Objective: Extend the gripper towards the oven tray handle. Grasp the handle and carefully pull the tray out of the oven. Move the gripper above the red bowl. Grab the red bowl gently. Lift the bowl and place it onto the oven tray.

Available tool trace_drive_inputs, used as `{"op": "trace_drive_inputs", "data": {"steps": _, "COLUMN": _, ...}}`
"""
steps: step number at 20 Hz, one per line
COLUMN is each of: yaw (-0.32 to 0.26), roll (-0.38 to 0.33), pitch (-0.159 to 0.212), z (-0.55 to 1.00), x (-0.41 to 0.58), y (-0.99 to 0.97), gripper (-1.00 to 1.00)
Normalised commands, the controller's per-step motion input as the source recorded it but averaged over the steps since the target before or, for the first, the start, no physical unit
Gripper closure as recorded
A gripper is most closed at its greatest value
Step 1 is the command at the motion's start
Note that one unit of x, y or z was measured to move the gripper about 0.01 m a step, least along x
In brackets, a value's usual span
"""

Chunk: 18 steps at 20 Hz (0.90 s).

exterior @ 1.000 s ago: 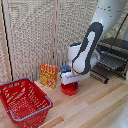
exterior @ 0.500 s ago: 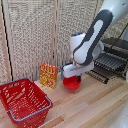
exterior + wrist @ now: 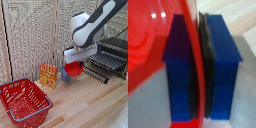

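two blue fingers (image 3: 223, 70) of the gripper (image 3: 76, 59) pinch the rim of the red bowl (image 3: 74, 69), seen by the wrist view. the exterior view shows it up in the air, near the tray (image 3: 107, 60) sticking out of the oven (image 3: 114, 49)

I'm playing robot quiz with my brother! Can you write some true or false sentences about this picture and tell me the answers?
1. The gripper is pinching the red bowl. True.
2. The red bowl sits on the wooden table. False: it hangs in the air.
3. The tray sticks out of the oven. True.
4. The red mesh basket is inside the oven. False: it stands on the table.
5. The bowl rests on the tray. False: not yet.
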Motion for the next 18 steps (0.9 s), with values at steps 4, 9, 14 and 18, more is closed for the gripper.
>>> {"op": "trace_drive_inputs", "data": {"steps": 4, "yaw": -0.083, "roll": 0.018, "pitch": 0.064, "z": 0.80, "x": 0.600, "y": -0.59, "gripper": 1.00}}
{"op": "trace_drive_inputs", "data": {"steps": 9, "yaw": -0.088, "roll": 0.029, "pitch": 0.039, "z": 0.66, "x": 0.509, "y": -0.65, "gripper": 1.00}}
{"op": "trace_drive_inputs", "data": {"steps": 14, "yaw": -0.143, "roll": 0.004, "pitch": 0.001, "z": 0.41, "x": 0.340, "y": -0.66, "gripper": 1.00}}
{"op": "trace_drive_inputs", "data": {"steps": 18, "yaw": -0.170, "roll": 0.000, "pitch": -0.042, "z": 0.20, "x": 0.217, "y": -0.67, "gripper": 1.00}}
